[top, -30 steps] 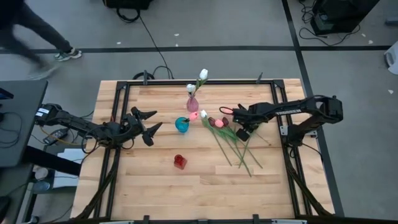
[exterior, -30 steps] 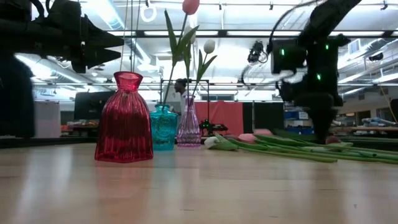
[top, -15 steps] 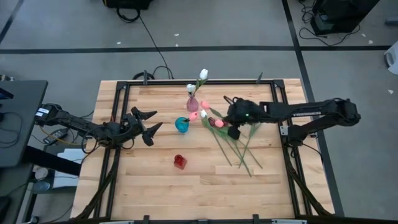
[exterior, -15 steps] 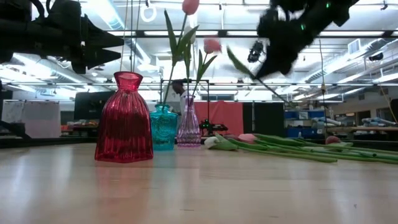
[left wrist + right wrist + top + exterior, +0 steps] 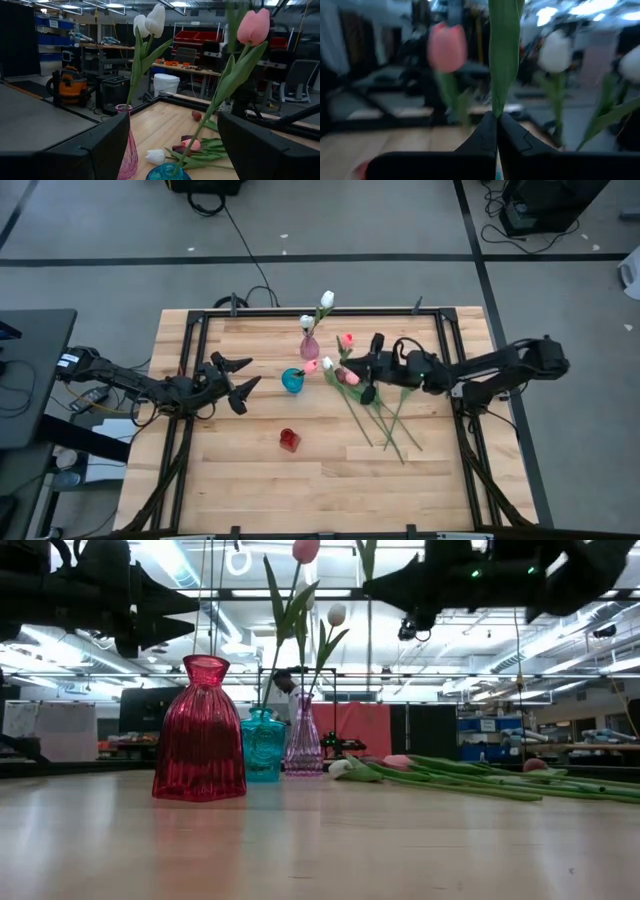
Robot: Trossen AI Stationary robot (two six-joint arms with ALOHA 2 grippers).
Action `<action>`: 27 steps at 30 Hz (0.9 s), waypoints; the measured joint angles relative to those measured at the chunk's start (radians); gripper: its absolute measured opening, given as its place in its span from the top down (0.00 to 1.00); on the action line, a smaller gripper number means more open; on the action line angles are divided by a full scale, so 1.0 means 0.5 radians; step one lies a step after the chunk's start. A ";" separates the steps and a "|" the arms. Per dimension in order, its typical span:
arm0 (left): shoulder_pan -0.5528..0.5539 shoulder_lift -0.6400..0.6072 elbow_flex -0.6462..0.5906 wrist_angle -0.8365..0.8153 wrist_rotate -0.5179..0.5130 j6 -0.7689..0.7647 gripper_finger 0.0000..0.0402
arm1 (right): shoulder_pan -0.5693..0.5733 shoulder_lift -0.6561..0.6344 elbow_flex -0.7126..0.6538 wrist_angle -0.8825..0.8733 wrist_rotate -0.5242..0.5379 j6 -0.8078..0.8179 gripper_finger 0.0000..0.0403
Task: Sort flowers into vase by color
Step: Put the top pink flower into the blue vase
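Note:
My right gripper (image 5: 360, 364) is shut on a pink tulip (image 5: 347, 339) and holds it above the table, right of the vases. It also shows in the low view (image 5: 375, 585). The pink glass vase (image 5: 310, 347) holds two white tulips (image 5: 327, 300). The teal vase (image 5: 292, 380) holds one pink tulip (image 5: 312, 366). The red vase (image 5: 289, 440) stands nearer the front. Several more tulips (image 5: 375, 408) lie on the table. My left gripper (image 5: 243, 377) is open and empty left of the teal vase. My right gripper pinches the tulip's green stem (image 5: 494, 111) between its two fingertips, well below the head. The fingers lie level, coming from the table's right, across the stem. The tulip stands about upright and lifted clear, its lower stem (image 5: 368, 640) hanging below the fingers.
The pile of tulips (image 5: 470, 780) lies under and in front of my right arm. The three vases stand close together at the table's middle (image 5: 203, 730). Bare wood (image 5: 300, 480) lies toward the near edge.
My right gripper has risen from the pile with a pink tulip and turned from pointing down to level. It has gone a little toward the vases. The tulip has swung from slanting to about upright, clear of the table.

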 joint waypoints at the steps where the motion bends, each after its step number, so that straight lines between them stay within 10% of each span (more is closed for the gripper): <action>1: 0.000 0.000 0.000 0.001 -0.001 0.002 0.23 | -0.022 0.066 0.002 0.113 -0.026 -0.001 0.97; 11: 0.000 0.000 0.000 0.010 -0.012 0.047 0.23 | -0.053 0.701 0.301 0.818 -0.091 -0.032 0.97; 27: 0.000 0.000 0.000 -0.001 -0.014 0.046 0.23 | -0.066 1.094 0.782 0.898 -0.284 -0.088 0.97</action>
